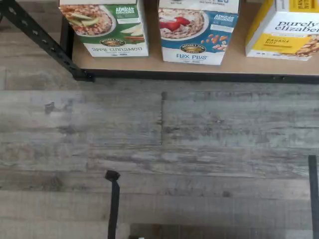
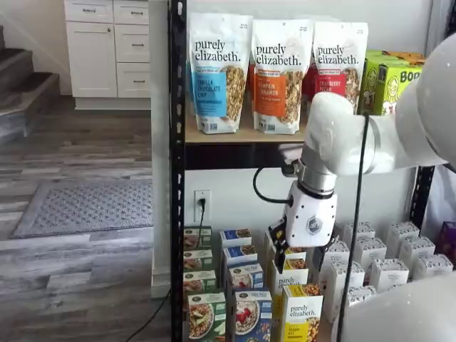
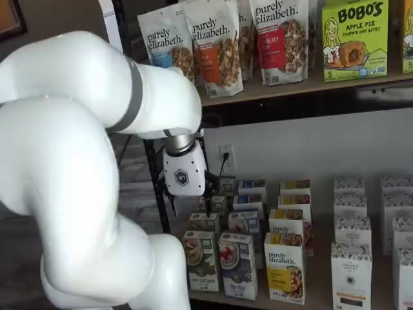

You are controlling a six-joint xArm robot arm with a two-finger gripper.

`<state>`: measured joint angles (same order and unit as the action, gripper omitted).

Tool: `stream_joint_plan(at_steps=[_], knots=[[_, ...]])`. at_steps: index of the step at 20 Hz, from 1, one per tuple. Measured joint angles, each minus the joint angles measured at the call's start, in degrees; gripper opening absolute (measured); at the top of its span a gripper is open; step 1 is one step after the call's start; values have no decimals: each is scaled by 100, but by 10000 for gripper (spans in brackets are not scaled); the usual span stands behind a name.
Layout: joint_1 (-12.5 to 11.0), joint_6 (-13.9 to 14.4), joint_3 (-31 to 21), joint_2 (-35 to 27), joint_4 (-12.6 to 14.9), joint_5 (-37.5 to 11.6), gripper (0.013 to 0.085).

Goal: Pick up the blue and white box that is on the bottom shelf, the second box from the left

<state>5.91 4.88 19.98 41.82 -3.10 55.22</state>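
On the bottom shelf (image 1: pixel 199 64), green carton (image 1: pixel 107 27) and yellow carton (image 1: pixel 286 27) flank the blue and white box (image 1: pixel 197 30); pincer (image 2: pixel 296 255) wide, empty.

Robot arm (image 3: pixel 77 161): glossy white rounded links, grey band at one joint; white gripper (image 2: pixel 296 260) body with hexagonal dark emblem (black cable (image 2: pixel 356 214) alongside), black fingers.

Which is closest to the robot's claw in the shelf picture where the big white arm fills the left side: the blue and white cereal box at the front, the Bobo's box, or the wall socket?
From the gripper:
1. The wall socket, just up and to its right, behind the rack.
2. The blue and white box, below it, front row of the bottom shelf.
3. The Bobo's box, far off on the upper shelf, right.
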Motion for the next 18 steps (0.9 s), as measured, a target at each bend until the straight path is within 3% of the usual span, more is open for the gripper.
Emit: stream_joint_plan(at_steps=[8, 18], knots=[[-22, -192, -35, -502, -234, -490, 850], [118, -233, -67, -1153, -399, -1222, 850]])
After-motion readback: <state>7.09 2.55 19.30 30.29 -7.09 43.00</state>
